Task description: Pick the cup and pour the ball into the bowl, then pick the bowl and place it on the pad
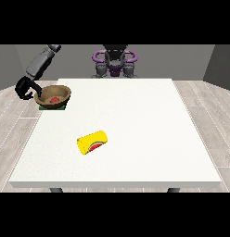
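Bowl first: brown and wooden, it sits on the green pad at the far corner of the counter, at the view's left, with only a thin edge of the pad showing beneath it. The red ball lies inside the bowl. At the bowl's left rim is the hand at the view's left, black, its fingers curled in a hook towards the rim; whether they pinch the rim or have let go of it cannot be told. Its grey arm runs up and back towards the robot.

Nearer the camera, well apart from the bowl, the yellow cup lies on its side on the white counter, its mouth turned towards the view's left. The other hand does not show.

Judging from how things lie, pouring is done and the bowl has reached the pad, so the last step looks to be at its end. What remains is for the fingers to open, if they hold at all, and for the hand to draw away outward without nudging the bowl off the pad.
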`<act>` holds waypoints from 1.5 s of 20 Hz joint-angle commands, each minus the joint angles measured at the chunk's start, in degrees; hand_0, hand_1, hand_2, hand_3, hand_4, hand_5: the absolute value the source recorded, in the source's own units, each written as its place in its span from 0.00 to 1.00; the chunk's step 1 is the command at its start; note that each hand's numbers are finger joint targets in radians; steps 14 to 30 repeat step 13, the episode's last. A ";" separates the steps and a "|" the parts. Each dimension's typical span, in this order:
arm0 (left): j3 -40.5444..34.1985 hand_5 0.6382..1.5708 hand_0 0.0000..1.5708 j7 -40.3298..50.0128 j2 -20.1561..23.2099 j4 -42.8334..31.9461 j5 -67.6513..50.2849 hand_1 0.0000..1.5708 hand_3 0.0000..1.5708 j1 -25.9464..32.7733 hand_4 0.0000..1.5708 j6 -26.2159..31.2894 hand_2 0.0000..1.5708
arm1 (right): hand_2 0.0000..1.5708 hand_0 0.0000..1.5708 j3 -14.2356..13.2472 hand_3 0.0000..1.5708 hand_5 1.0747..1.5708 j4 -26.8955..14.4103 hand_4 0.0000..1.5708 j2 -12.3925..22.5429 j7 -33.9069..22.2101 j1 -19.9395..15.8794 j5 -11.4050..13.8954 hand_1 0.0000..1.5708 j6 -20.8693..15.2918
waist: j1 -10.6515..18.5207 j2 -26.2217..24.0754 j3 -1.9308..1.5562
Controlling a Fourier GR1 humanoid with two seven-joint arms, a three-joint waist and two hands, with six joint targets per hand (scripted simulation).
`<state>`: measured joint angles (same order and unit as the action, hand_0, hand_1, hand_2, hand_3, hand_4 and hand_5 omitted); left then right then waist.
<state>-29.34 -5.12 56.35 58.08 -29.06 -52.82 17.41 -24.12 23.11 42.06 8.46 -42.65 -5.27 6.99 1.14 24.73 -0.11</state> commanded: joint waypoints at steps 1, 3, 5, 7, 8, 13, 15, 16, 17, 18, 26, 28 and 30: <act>-0.80 0.94 0.00 0.77 -0.18 3.65 -0.86 0.00 0.00 1.94 0.00 -1.42 0.00 | 0.51 0.54 -2.91 0.70 0.94 -3.01 0.00 4.21 0.48 0.25 -1.72 0.54 0.92 | 0.55 1.45 -0.02; -0.30 0.94 0.00 2.23 -0.31 3.12 -1.81 0.00 0.00 2.17 0.00 -0.35 0.00 | 0.41 0.46 -2.53 0.66 0.94 -3.21 0.00 2.73 -1.74 -0.57 -1.78 0.46 -0.19 | 0.90 -1.08 0.02; -1.12 0.94 0.00 2.53 0.95 3.66 -2.71 0.00 0.00 1.27 0.00 -0.41 0.00 | 0.36 0.44 -1.93 0.65 0.93 -2.99 0.00 3.81 -1.16 -1.32 -1.10 0.44 0.34 | 0.91 0.36 0.02; -1.23 0.94 0.00 0.12 0.94 1.02 -1.99 0.00 0.00 0.45 0.00 -0.47 0.00 | 0.34 0.40 -1.90 0.52 0.90 -1.28 0.00 4.15 -1.69 -3.25 -1.42 0.40 0.25 | -0.84 1.94 0.06; -0.97 0.94 0.00 -0.33 0.49 1.21 -2.21 0.00 0.00 2.81 0.00 1.94 0.00 | 0.35 0.30 -3.46 0.44 0.88 -2.13 0.00 5.90 -3.40 -3.34 -2.84 0.30 0.97 | 0.79 0.58 0.08; 0.09 0.94 0.00 -0.30 -1.23 -0.75 -0.39 0.00 0.00 4.57 0.00 -1.03 0.00 | 0.18 0.09 -2.43 0.24 0.79 -0.85 0.00 7.68 -7.21 -4.31 -3.05 0.09 5.45 | -1.67 -4.28 0.11; 0.09 0.94 0.00 -0.30 -1.23 -0.75 -0.39 0.00 0.00 4.57 0.00 -1.03 0.00 | 0.18 0.09 -2.43 0.24 0.79 -0.85 0.00 7.68 -7.21 -4.31 -3.05 0.09 5.45 | -1.67 -4.28 0.11; 0.09 0.94 0.00 -0.30 -1.23 -0.75 -0.39 0.00 0.00 4.57 0.00 -1.03 0.00 | 0.18 0.09 -2.43 0.24 0.79 -0.85 0.00 7.68 -7.21 -4.31 -3.05 0.09 5.45 | -1.67 -4.28 0.11; 0.09 0.94 0.00 -0.30 -1.23 -0.75 -0.39 0.00 0.00 4.57 0.00 -1.03 0.00 | 0.18 0.09 -2.43 0.24 0.79 -0.85 0.00 7.68 -7.21 -4.31 -3.05 0.09 5.45 | -1.67 -4.28 0.11; 0.09 0.94 0.00 -0.30 -1.23 -0.75 -0.39 0.00 0.00 4.57 0.00 -1.03 0.00 | 0.18 0.09 -2.43 0.24 0.79 -0.85 0.00 7.68 -7.21 -4.31 -3.05 0.09 5.45 | -1.67 -4.28 0.11; 0.09 0.94 0.00 -0.30 -1.23 -0.75 -0.39 0.00 0.00 4.57 0.00 -1.03 0.00 | 0.18 0.09 -2.43 0.24 0.79 -0.85 0.00 7.68 -7.21 -4.31 -3.05 0.09 5.45 | -1.67 -4.28 0.11; 0.09 0.94 0.00 -0.30 -1.23 -0.75 -0.39 0.00 0.00 4.57 0.00 -1.03 0.00 | 0.18 0.09 -2.43 0.24 0.79 -0.85 0.00 7.68 -7.21 -4.31 -3.05 0.09 5.45 | -1.67 -4.28 0.11; 0.09 0.94 0.00 -0.30 -1.23 -0.75 -0.39 0.00 0.00 4.57 0.00 -1.03 0.00 | 0.18 0.09 -2.43 0.24 0.79 -0.85 0.00 7.68 -7.21 -4.31 -3.05 0.09 5.45 | -1.67 -4.28 0.11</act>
